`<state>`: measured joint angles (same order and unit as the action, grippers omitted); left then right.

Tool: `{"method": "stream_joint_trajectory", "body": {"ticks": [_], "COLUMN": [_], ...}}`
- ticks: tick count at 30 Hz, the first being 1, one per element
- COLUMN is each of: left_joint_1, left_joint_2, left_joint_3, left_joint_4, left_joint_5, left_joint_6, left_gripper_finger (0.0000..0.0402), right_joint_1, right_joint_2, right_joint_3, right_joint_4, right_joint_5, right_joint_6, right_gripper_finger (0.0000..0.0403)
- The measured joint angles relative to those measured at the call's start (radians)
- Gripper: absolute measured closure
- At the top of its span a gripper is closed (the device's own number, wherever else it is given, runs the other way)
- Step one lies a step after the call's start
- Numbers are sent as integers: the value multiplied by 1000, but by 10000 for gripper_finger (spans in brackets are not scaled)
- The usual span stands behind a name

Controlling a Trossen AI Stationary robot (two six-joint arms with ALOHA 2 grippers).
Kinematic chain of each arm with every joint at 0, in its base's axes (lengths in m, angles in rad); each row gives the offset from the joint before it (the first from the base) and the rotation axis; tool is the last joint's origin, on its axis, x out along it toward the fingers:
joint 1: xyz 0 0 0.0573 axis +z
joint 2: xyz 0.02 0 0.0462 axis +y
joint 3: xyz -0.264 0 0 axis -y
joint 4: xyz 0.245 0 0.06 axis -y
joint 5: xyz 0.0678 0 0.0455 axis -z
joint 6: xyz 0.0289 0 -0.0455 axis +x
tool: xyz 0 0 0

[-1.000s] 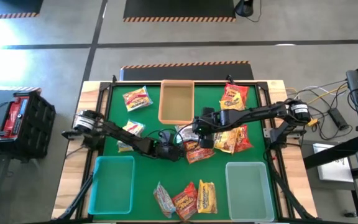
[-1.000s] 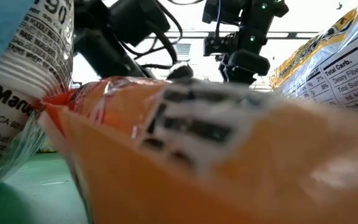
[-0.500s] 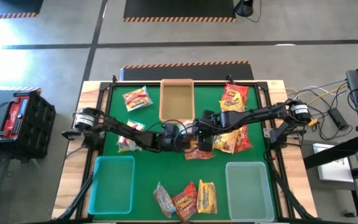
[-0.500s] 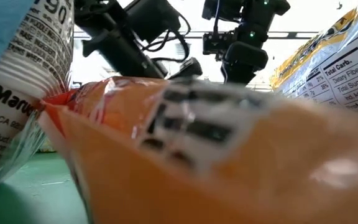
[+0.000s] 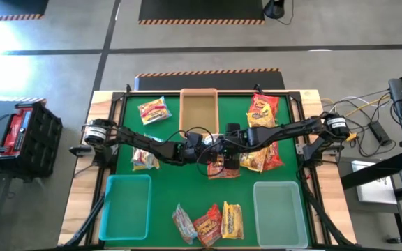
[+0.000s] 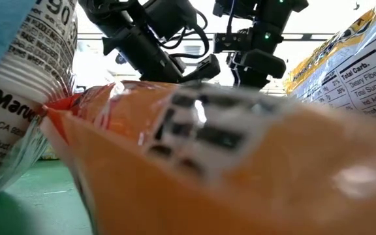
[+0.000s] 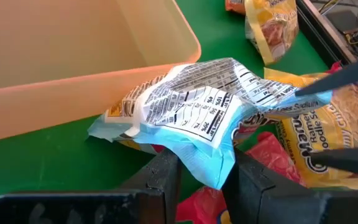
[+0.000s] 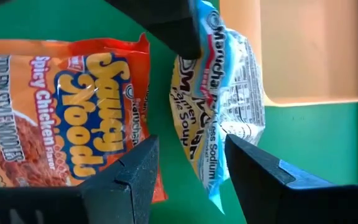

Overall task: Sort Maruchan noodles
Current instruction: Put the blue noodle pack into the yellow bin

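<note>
2 grippers meet over 1 packet at table centre: a blue-edged, silvery-white Maruchan packet (image 7: 191, 115), back label up, held up just beside the near wall of the tan tray (image 5: 198, 111). In the left wrist view the left gripper (image 7: 201, 177) has its fingers clamped on the packet's blue end, so this arm holds it. The packet's long axis runs away from those fingers, roughly along the tray wall, w/ the far end in the air above other packets.

The right gripper (image 8: 188, 165) hovers right next to it, fingers spread and holding nothing; the same blue packet shows between and beyond them, w/ the tray past it. Both arms are about equally near, but the left already has the grip, so I'd judge the next move is the right's: close on the packet and take it over.

Around it: an orange Spicy Chicken packet (image 8: 73, 118) lies just beside the blue 1, and a yellow-and-red heap (image 5: 260, 155) sits under the right arm. A red packet pokes out below the blue 1. 2 teal trays wait at the near edge, the left teal tray (image 5: 125, 207) and the right teal tray (image 5: 279, 213), w/ 3 more packets (image 5: 209, 222) between them.
</note>
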<state>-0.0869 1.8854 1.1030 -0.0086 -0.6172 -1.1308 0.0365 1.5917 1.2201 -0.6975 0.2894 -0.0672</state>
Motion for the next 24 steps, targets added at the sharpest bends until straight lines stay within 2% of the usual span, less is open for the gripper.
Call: {"method": "stream_joint_trajectory", "body": {"ticks": [3, 8, 16, 24], "left_joint_1": [1, 7, 8, 11], "left_joint_2": [0, 0, 0, 0], "left_joint_3": [0, 0, -1, -2], "left_joint_4": [0, 2, 6, 34], "left_joint_5": [1, 7, 8, 14], "left_joint_6": [-1, -3, -3, -4], "left_gripper_finger": [318, 318, 318, 318], "right_joint_1": [-14, -44, -60, -105], "right_joint_2": [0, 0, 0, 0], "right_joint_3": [0, 0, 1, 1], "right_joint_4": [0, 2, 8, 8], "right_joint_5": [-16, -128, -106, -105], "right_joint_6": [-10, 10, 29, 24], "right_gripper_finger": [220, 193, 186, 121]}}
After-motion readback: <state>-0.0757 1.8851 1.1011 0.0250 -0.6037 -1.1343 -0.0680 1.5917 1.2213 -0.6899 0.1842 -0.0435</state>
